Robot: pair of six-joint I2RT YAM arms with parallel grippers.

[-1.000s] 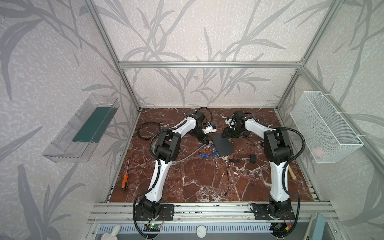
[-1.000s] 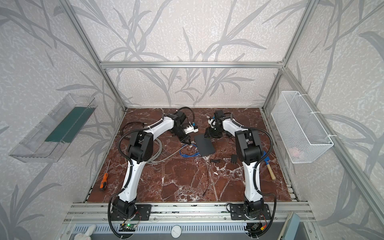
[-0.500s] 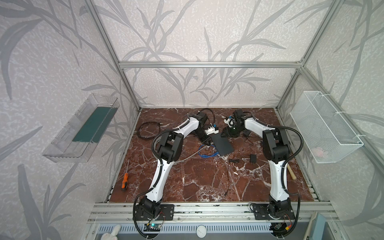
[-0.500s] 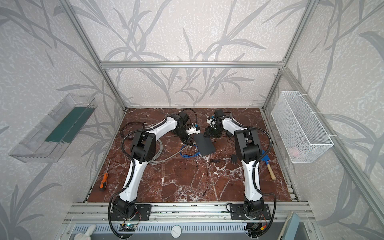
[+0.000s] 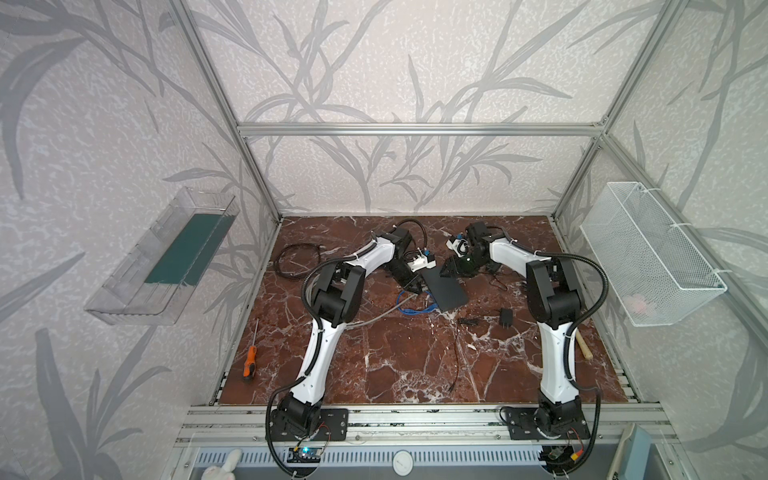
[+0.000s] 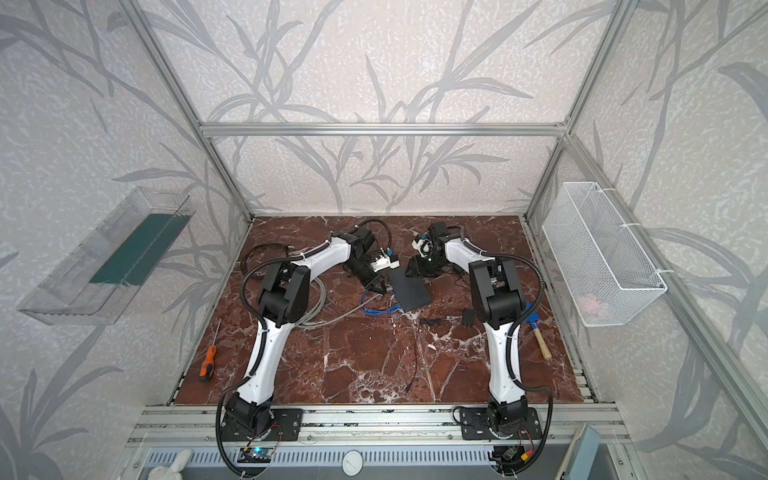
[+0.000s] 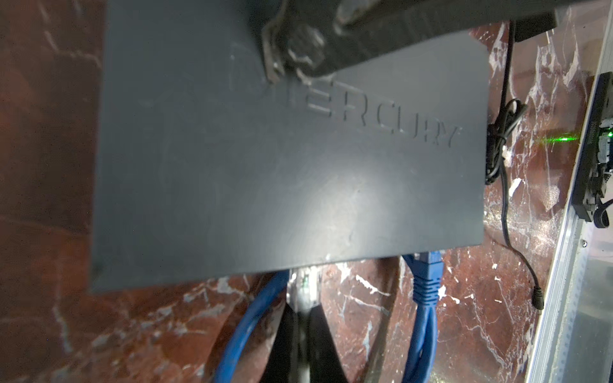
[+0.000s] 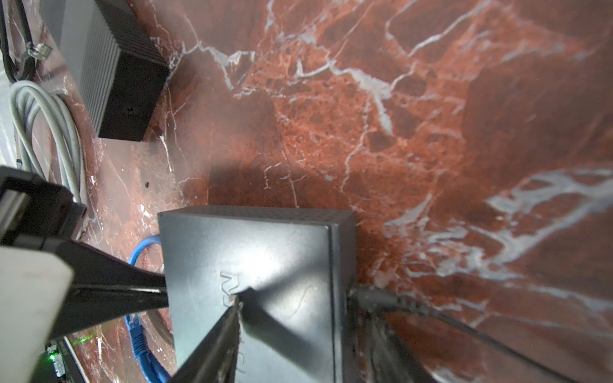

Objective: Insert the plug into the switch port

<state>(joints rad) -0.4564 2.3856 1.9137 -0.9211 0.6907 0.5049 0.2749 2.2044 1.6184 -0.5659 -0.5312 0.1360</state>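
The switch (image 5: 445,287) (image 6: 410,291) is a flat dark grey box lying mid-table; its lid (image 7: 282,165) (image 8: 265,252) bears raised letters. My left gripper (image 5: 412,285) (image 6: 376,286) (image 7: 303,313) is shut on a clear plug (image 7: 303,285) of the grey cable (image 7: 245,325). The plug's tip sits at the switch's port edge, under the lid's rim; how deep it sits is hidden. A second, blue plug (image 7: 428,268) sits in a port beside it. My right gripper (image 5: 451,270) (image 8: 298,298) is open, one finger resting on the lid and the other beside the switch's end.
A black power lead (image 8: 398,303) enters the switch's end. A black finned box (image 8: 122,83) and grey cable (image 5: 365,320) lie to the left. An orange screwdriver (image 5: 249,361), black adapter (image 5: 505,318), thin wire (image 5: 456,353) and wooden-handled tool (image 5: 584,347) lie around.
My left gripper has edged a little toward the switch's port edge with the plug. The right arm and the switch have barely moved.
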